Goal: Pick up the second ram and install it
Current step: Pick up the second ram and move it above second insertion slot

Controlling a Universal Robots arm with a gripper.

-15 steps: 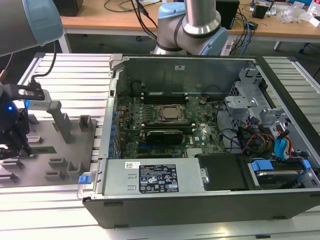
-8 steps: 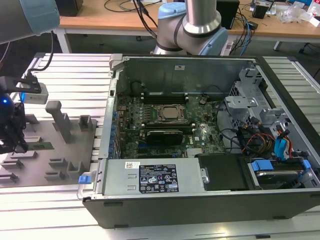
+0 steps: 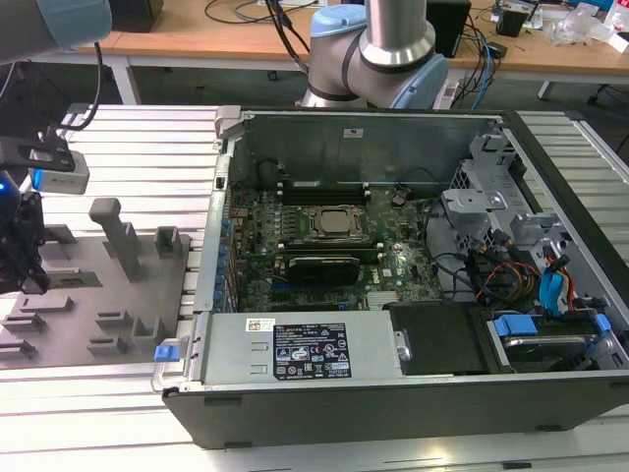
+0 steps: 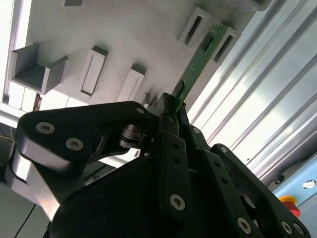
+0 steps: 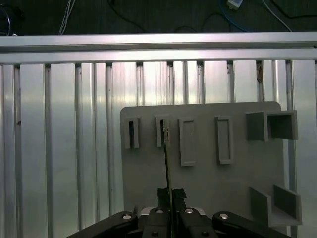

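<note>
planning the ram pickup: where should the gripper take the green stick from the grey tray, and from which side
Pinch the long green circuit-board stick across its two flat faces from above: it is on edge above the grey plastic tray, upper edge free; the black gripper clamps it so.

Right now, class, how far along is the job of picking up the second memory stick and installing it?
Done: the fingers are shut on the green memory stick. In hand: the stick stands on edge, its far end free above the grey tray. Left: it is not yet in the computer's board.
</note>
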